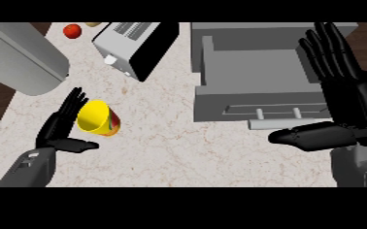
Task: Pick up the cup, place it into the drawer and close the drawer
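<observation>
Where the counter [179, 145] fills the head view, its top is pale stone with thin reddish veins, and a strip of dark floor shows at the far left edge. Items on it, listed from the back:

A large grey cylinder [28, 58] lies at the upper left. Beside it, near the back edge, sits a small red tomato [72, 30], with a tan item just to its right, too cropped to identify. A silver and black toaster [136, 46] stands at an angle, slots up, left of centre.

A grey drawer [251, 73] occupies the upper right, pulled open toward the viewer, its tray showing bare grey inside and a bar handle on its front face.

The cup [97, 118], yellow inside with a red and orange outside, stands on the counter at the lower left, well apart from the drawer.

The left hand [61, 126] is open, fingers straight and pointing up just beside the cup's left side, thumb stretched out below it; contact cannot be confirmed.

The right hand [337, 92] is open, fingers straight and raised over the drawer's right side, thumb extended leftward below the drawer front. It holds nothing.
</observation>
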Controlling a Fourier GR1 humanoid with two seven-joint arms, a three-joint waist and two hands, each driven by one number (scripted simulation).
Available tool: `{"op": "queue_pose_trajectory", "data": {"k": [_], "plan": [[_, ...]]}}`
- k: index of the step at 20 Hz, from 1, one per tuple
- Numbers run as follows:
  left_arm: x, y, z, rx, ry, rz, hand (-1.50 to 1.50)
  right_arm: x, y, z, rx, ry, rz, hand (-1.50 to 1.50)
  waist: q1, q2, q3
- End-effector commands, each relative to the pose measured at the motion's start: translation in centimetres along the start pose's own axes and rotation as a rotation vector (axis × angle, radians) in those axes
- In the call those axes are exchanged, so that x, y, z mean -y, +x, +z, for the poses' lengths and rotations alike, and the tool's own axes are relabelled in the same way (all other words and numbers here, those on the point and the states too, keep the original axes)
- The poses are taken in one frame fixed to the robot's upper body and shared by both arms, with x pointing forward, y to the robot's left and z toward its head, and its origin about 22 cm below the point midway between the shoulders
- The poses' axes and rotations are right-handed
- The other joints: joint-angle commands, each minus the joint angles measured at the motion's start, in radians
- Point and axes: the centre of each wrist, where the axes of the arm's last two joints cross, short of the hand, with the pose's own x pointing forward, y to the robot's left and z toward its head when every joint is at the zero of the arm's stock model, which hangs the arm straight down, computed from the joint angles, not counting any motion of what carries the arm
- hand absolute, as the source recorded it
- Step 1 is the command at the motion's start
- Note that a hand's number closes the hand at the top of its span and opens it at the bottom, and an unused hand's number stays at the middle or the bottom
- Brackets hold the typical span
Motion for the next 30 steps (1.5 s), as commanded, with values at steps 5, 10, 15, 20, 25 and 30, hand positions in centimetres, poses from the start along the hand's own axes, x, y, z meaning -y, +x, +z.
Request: {"op": "queue_pose_trajectory", "data": {"k": [5, 10, 15, 20, 25, 30], "plan": [[2.3, -1.7, 0.1, 0.100, -0.043, 0.058, -1.50, -1.3, -0.6, -1.2, 0.004, -0.019, -0.011, -1.50, -0.004, 0.006, -0.002], [2.6, -0.5, -1.9, 0.115, -0.051, 0.058, -1.50, 0.1, 0.0, -1.4, 0.004, 0.020, 0.006, -1.50, -0.012, 0.009, -0.002], [2.9, -2.3, 0.4, 0.121, -0.061, 0.046, -1.50, -0.5, 1.0, -0.3, 0.007, 0.021, -0.002, -1.50, -0.020, 0.007, -0.003], [3.1, -1.0, -1.6, 0.136, -0.098, 0.100, -1.50, 1.2, 1.3, -0.7, 0.010, 0.014, 0.013, -1.50, -0.023, 0.008, -0.003], [5.5, -2.2, -1.5, 0.141, -0.179, 0.231, 1.50, 0.8, 0.7, -0.8, -0.004, 0.006, -0.028, -1.50, -0.023, 0.010, -0.004], [6.4, -2.8, -1.0, 0.314, -0.104, 0.106, 1.50, 1.2, 0.0, -0.8, -0.020, -0.010, 0.005, -1.50, -0.006, 0.007, -0.003]]}}
